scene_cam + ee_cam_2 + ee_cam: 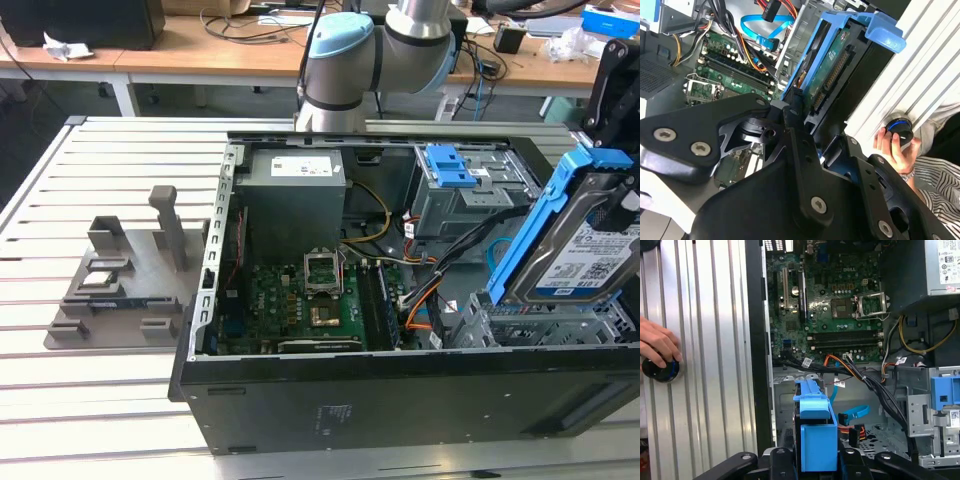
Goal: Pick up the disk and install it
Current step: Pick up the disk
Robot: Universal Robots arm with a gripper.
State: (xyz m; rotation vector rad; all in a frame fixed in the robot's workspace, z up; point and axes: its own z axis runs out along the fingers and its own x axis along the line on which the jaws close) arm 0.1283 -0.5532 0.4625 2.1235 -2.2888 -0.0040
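Observation:
The disk [585, 250], a silver drive with a white-and-blue label in a bright blue carrier frame, stands steeply tilted over the metal drive cage [540, 325] at the exterior view's right end of the open computer case [300, 400]. Its lower edge is at the cage's top. My gripper [622, 205] is shut on the disk's upper part. In the first wrist view the blue frame [815, 435] sits between my black fingers [777, 462] above the cage. In the second wrist view the disk's underside and connector [835, 60] rise from my gripper [815, 125].
Inside the case lie a motherboard [300, 300], a grey power supply box [295, 190], orange and blue cables [420, 300], and a drive bay with a blue latch piece [447, 165]. A grey fixture [130, 275] stands on the slatted table. A person's hand [657, 342] rests on a black knob [660, 369].

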